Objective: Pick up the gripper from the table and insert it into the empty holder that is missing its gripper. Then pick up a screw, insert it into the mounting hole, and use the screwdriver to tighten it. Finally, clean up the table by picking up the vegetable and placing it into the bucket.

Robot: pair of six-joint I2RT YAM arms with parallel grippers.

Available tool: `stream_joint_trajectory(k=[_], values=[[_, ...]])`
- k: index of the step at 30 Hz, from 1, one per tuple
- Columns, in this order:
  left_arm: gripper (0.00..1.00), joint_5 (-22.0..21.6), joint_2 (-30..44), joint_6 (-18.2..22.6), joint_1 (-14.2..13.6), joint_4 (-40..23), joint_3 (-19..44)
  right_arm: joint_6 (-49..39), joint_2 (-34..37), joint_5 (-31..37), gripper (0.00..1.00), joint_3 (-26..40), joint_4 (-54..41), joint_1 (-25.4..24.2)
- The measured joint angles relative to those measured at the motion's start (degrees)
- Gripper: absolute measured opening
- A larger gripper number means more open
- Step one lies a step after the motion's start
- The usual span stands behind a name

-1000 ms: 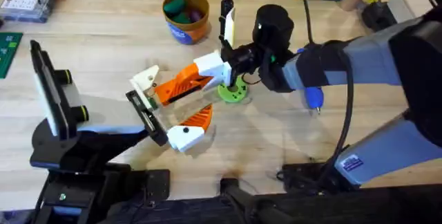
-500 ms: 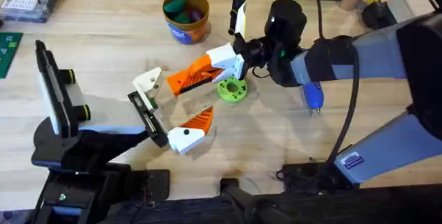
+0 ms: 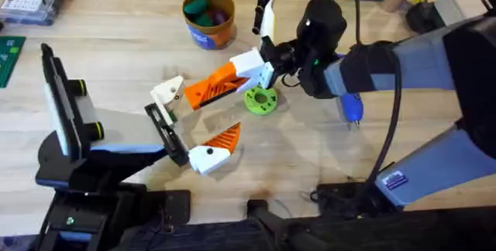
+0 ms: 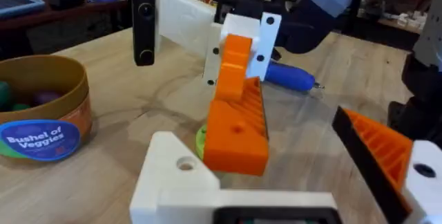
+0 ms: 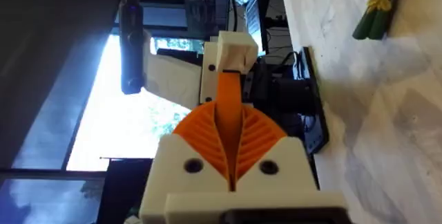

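Holding vegetables: bucket [image 3: 208, 18] | green, purple pieces inside, upright

gripper [image 3: 221, 84] between holder [image 3: 167, 91] and disc [image 3: 260, 100]

Even, soft overhead light; bright window glare behind; blurred near foregrounds.

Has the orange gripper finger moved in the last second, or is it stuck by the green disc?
Yes. The gripper, held by the right gripper, has lifted up and away from the green disc, which stayed put.
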Motion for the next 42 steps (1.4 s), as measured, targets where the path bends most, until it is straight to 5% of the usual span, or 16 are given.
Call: stream_joint_trajectory(k=[42], values=[[0.986,0.03,0.0,0.94,0.0,-0.01,0.0,-2.08,-0.02,2.28,0.014,0.0,-1.8,1.83]])
